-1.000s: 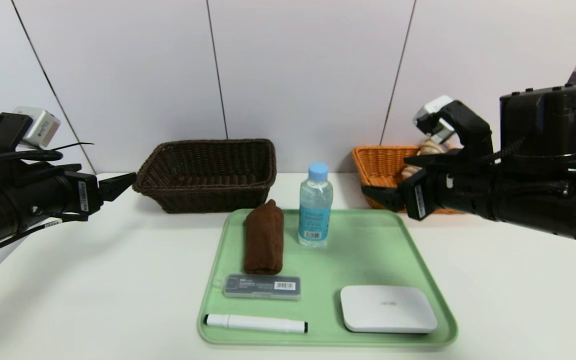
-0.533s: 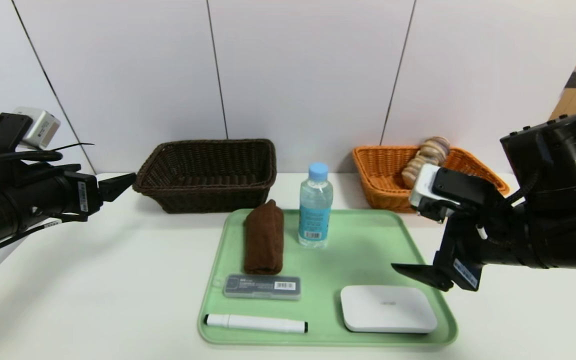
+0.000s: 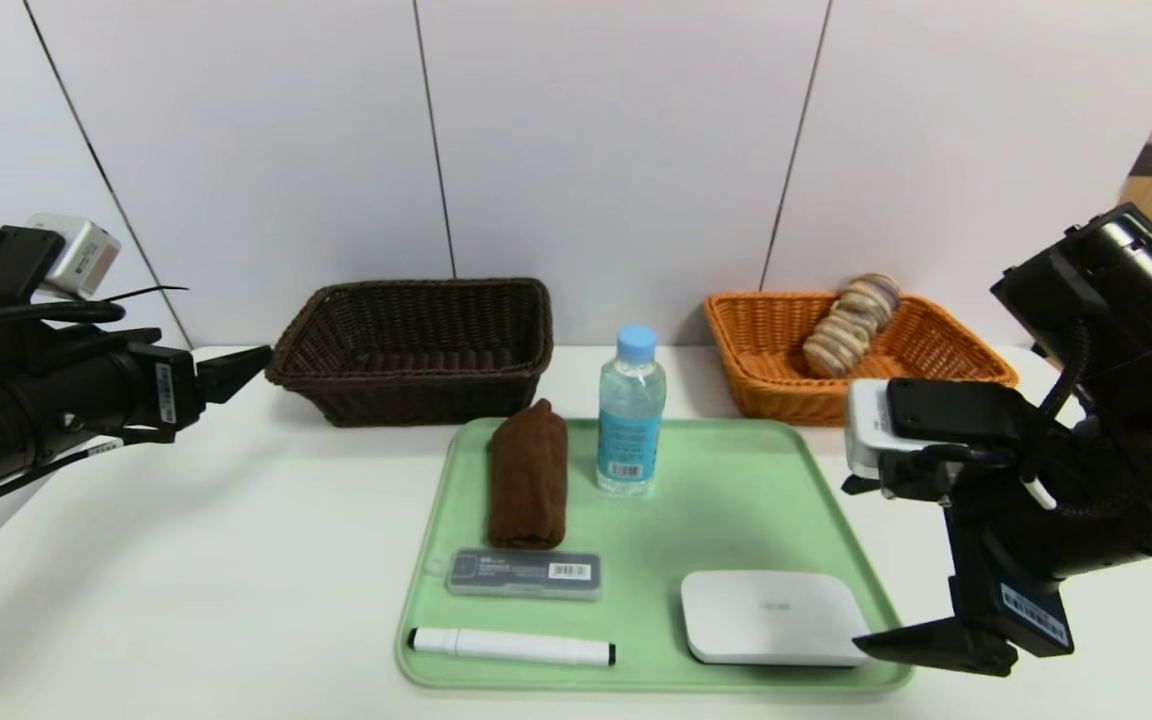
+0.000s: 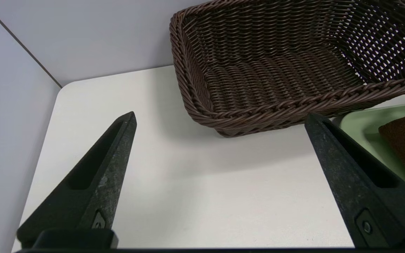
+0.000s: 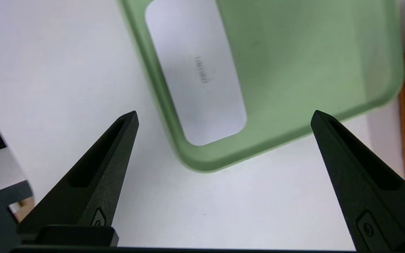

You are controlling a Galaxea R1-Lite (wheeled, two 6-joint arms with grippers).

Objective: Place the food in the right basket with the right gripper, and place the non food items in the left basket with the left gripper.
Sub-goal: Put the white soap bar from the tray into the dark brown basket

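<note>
At the green tray's (image 3: 786, 455) four o'clock corner, the right gripper (image 5: 223, 182) hovers, fingers released, having nothing to carry.

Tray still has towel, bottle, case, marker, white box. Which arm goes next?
Probably right: the water bottle counts as food, and the right gripper, open, hangs by the tray. The left gripper, open, sits beside the brown basket.
</note>
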